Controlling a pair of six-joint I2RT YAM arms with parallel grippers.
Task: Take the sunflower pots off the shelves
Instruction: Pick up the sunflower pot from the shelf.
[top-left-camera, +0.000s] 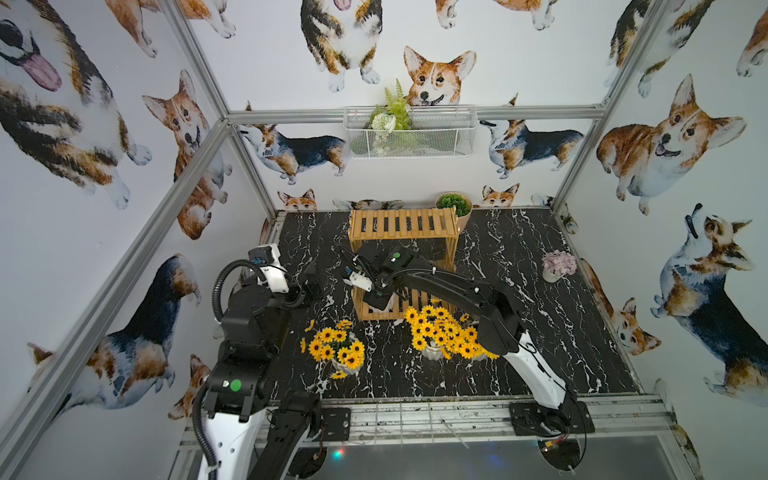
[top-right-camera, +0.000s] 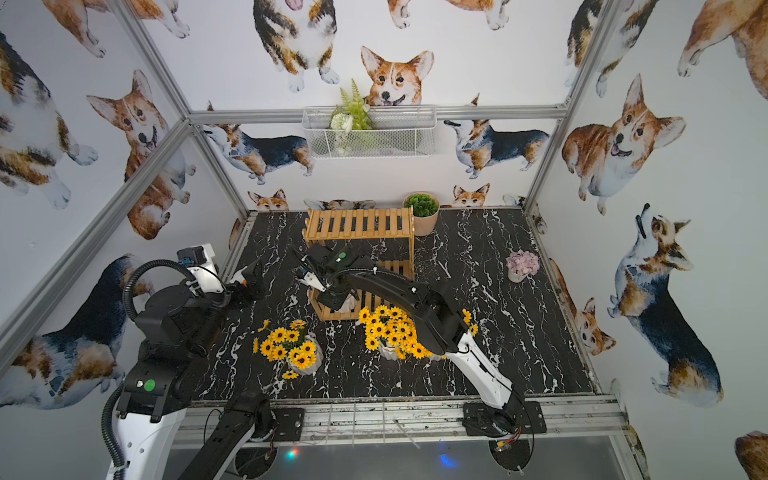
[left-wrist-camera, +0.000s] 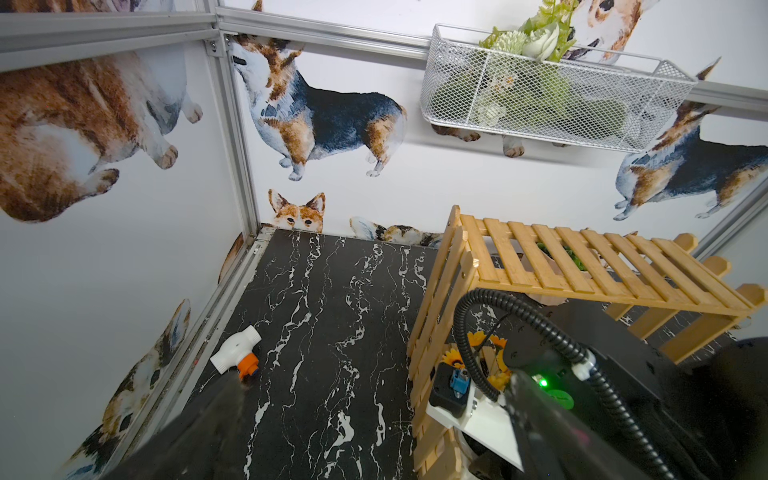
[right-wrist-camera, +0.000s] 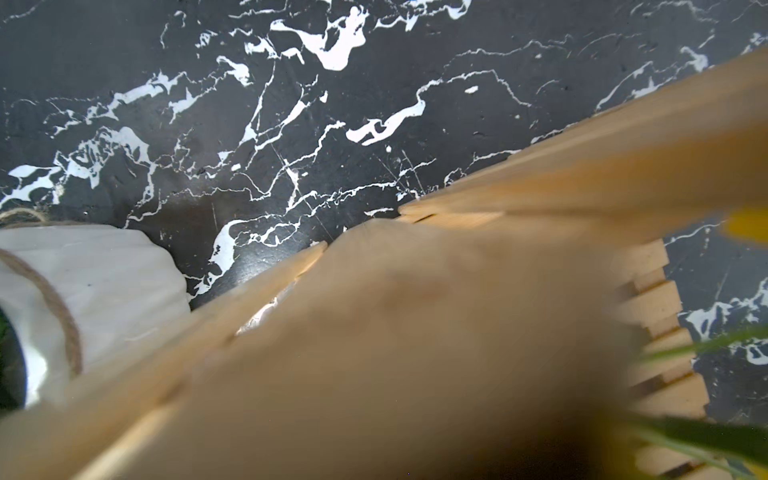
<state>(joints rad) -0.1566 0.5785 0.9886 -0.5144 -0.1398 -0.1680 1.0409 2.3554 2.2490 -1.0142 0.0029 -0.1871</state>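
The shelves (top-left-camera: 403, 224) (top-right-camera: 357, 226) (left-wrist-camera: 582, 266) stand at the back with a bare top tier. My right gripper (top-left-camera: 377, 297) (top-right-camera: 334, 297) reaches down into the lower tier's left end, over a white pot (top-left-camera: 385, 308); its jaws are hidden by the wrist. The right wrist view shows blurred wood (right-wrist-camera: 415, 332) and a white ribbed pot with twine (right-wrist-camera: 104, 282). One sunflower pot (top-left-camera: 338, 349) (top-right-camera: 291, 347) and a sunflower cluster (top-left-camera: 440, 332) (top-right-camera: 390, 332) stand on the table in front. My left gripper (top-left-camera: 309, 284) (left-wrist-camera: 374, 436) hangs open and empty left of the shelves.
A beige succulent pot (top-left-camera: 455, 205) stands behind the shelves' right end. A pink-flower pot (top-left-camera: 559, 266) is at the right. A white wire basket (top-left-camera: 409, 133) hangs on the back wall. A white and orange fitting (left-wrist-camera: 237, 353) lies by the left table edge.
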